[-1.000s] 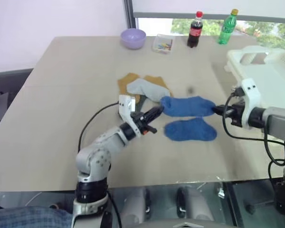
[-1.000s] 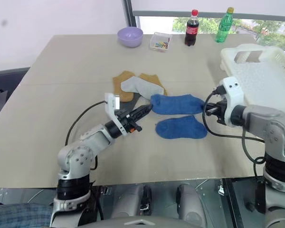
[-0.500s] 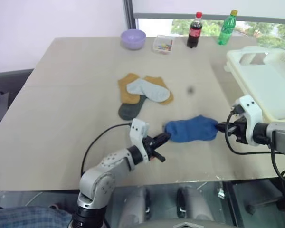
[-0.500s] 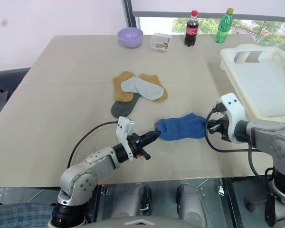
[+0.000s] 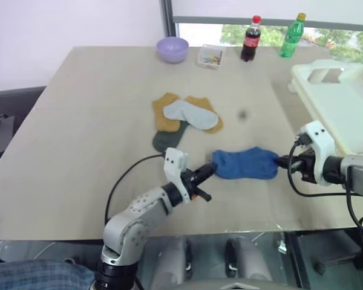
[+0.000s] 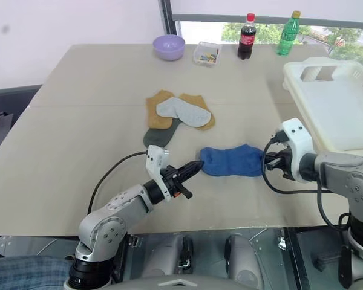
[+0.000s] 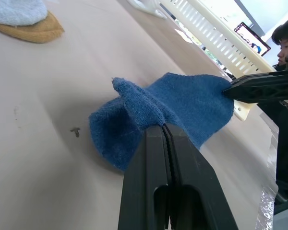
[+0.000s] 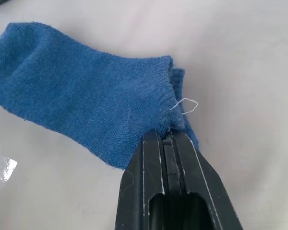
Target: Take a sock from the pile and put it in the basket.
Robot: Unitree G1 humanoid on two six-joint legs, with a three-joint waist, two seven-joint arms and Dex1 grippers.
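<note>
Left pincer [image 5: 209,171] fingers closed, clamped on one end of the blue ankle sock [image 5: 245,164]. Right pincer [image 5: 280,162] fingers closed on the opposite end.

Both eye views look forward and down from the head over the whole counter [image 5: 78,121], out to the bottles by the window, and share nearly the same scene. Each wrist view sits close and low, looking along its own hand. Both take in the blue sock [image 7: 182,105] from opposite ends; the left wrist view also catches the basket [image 7: 216,38].
</note>
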